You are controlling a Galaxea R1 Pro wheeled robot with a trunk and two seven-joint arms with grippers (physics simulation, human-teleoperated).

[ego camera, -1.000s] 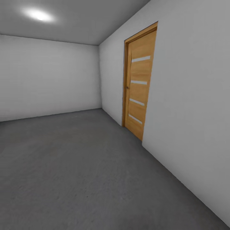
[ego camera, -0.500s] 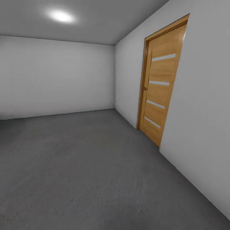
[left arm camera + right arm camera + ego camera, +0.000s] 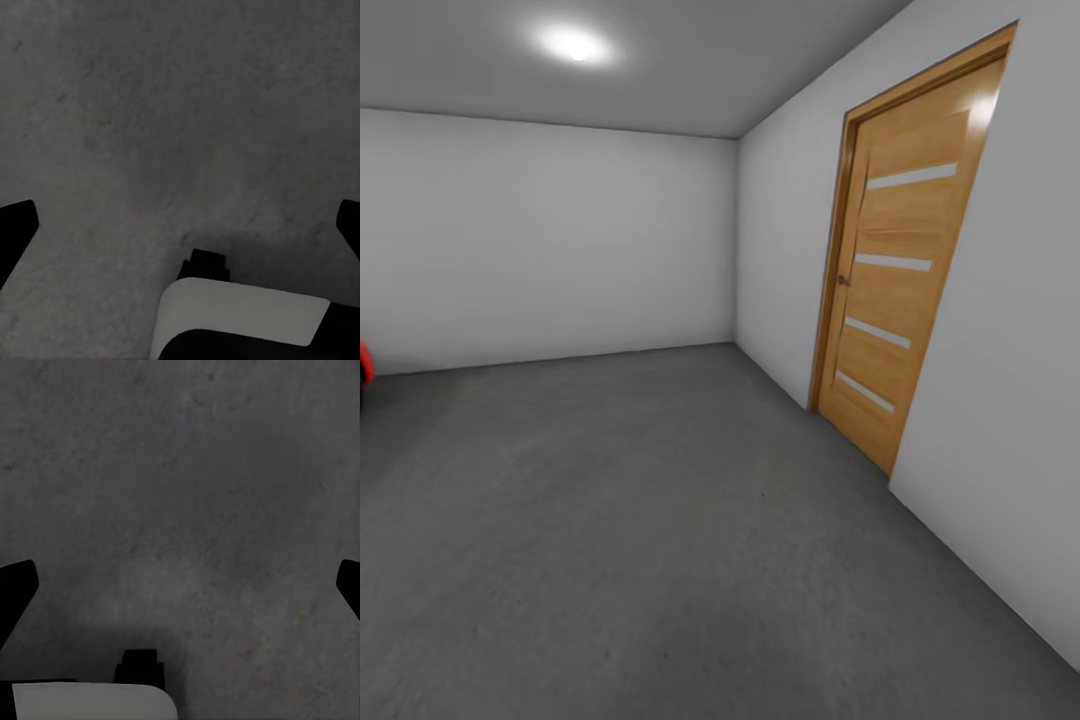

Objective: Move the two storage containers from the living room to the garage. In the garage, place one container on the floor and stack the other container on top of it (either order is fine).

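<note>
Head view looks across the garage: a wide stretch of dark grey concrete floor (image 3: 660, 520) runs back to the pale far wall (image 3: 550, 240), meeting it in a straight seam, and a second pale wall (image 3: 1000, 420) closes the right side on a slanting line. Set in that right wall is a shut wooden door (image 3: 900, 290) with four pale slits and a small handle on its near-corner edge. A ceiling light (image 3: 572, 43) glows overhead. At the extreme left edge a small sliver of red (image 3: 364, 362) cuts in; whether it is one of the storage containers cannot be told. Left wrist view looks down on mottled concrete, with the left pincer (image 3: 180, 225) spread wide, its dark fingertips at opposite borders and nothing between them; a white-and-black part of the robot sits below. Right wrist view shows the same bare concrete and the right pincer (image 3: 180, 585) equally wide and empty.
</note>
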